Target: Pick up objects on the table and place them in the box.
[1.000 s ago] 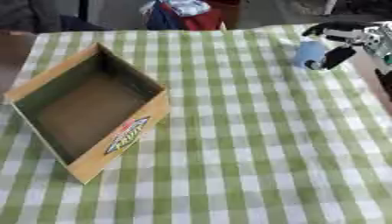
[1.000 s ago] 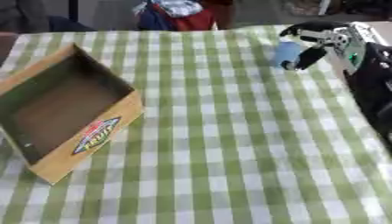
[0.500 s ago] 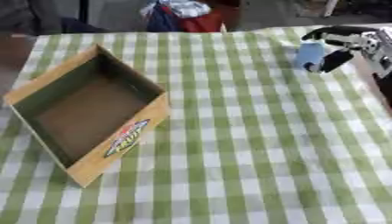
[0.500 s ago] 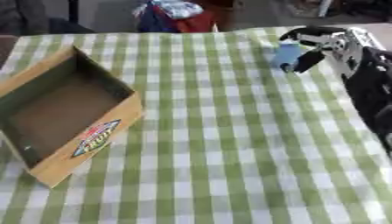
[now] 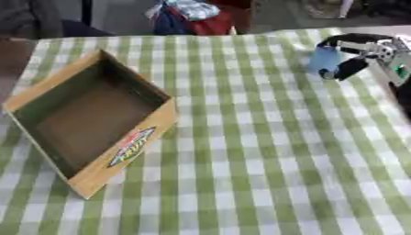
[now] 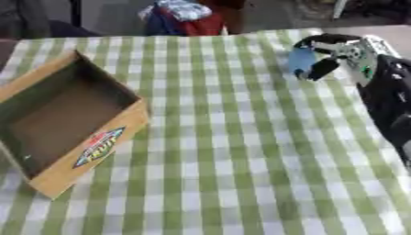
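The right hand (image 5: 365, 55) grasps a small blue object (image 5: 324, 59) over the green checked tablecloth (image 5: 265, 151); the open cardboard box (image 5: 88, 124) carries an oval label (image 5: 132, 146) reading FRUIT.

Right hand (image 6: 333, 54) around blue object (image 6: 302, 58)

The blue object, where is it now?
The blue object is at the far right of the table, with the right hand curled around it, well away from the box on the left.

Blue object (image 5: 324, 59): too blurred for you to identify; partly hidden by your right hand (image 5: 363, 53).
Box (image 6: 48, 181): cut off at left.
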### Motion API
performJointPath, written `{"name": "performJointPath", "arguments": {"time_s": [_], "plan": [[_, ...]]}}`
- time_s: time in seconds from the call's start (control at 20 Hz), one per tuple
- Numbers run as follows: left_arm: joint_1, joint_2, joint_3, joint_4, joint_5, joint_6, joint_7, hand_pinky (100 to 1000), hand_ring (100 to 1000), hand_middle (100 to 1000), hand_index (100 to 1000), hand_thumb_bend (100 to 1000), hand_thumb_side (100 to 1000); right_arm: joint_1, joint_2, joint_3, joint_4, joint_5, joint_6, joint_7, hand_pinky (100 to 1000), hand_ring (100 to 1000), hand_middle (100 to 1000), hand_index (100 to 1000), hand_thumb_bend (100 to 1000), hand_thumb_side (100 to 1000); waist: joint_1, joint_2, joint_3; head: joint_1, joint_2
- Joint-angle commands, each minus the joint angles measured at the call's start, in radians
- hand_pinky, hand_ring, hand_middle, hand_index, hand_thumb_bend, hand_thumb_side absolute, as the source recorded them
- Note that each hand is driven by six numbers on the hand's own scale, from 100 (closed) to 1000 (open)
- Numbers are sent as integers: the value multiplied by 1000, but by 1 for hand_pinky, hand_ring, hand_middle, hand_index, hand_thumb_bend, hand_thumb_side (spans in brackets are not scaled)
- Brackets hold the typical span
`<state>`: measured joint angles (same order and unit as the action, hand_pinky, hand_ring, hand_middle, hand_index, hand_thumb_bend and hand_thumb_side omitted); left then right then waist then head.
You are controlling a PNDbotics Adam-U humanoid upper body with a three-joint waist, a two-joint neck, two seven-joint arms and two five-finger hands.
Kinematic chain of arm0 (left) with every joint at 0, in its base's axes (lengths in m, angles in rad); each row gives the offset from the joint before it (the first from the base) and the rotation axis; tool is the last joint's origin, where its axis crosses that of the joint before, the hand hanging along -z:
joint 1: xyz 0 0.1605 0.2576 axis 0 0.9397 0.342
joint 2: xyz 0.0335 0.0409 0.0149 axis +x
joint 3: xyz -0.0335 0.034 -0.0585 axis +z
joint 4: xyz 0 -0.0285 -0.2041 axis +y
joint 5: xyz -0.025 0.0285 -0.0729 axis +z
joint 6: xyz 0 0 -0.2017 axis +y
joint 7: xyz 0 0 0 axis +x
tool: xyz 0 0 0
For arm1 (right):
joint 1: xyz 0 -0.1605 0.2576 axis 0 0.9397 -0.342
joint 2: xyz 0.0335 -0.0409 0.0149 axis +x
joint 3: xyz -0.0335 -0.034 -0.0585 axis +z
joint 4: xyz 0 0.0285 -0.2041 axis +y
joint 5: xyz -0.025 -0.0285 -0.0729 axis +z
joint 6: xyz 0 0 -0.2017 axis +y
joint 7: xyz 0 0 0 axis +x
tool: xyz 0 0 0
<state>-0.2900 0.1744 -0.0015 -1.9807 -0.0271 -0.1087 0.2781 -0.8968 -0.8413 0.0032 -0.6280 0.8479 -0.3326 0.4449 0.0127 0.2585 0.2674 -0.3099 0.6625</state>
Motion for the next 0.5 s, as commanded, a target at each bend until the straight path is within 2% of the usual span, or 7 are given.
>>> {"name": "performJointPath", "arguments": {"time_s": [0.05, 0.2, 0.3, 0.5], "plan": [[-12, 15, 1, -19, 2, -1, -3, 653, 535, 605, 761, 100, 659, -10, -41, -8, 0, 4, 1, -15, 932, 1000, 1000, 793, 100, 202, 0, -18, -2, 0, -12], [-11, 15, 1, -19, 3, -1, -3, 653, 535, 605, 761, 100, 659, -11, -39, -8, -10, 4, -1, -41, 915, 1000, 1000, 626, 100, 114, -1, -22, -5, 1, -10], [-10, 15, 1, -19, 3, -2, -3, 653, 535, 605, 761, 100, 660, -12, -37, -9, -26, 4, -5, -72, 900, 1000, 989, 552, 100, 100, -2, -24, -6, 2, -7], [-8, 15, 1, -19, 3, -1, -3, 654, 535, 606, 762, 100, 660, -20, -36, 1, -86, 11, -29, -120, 891, 1000, 976, 517, 100, 100, -4, -32, -10, 4, -2]]}}
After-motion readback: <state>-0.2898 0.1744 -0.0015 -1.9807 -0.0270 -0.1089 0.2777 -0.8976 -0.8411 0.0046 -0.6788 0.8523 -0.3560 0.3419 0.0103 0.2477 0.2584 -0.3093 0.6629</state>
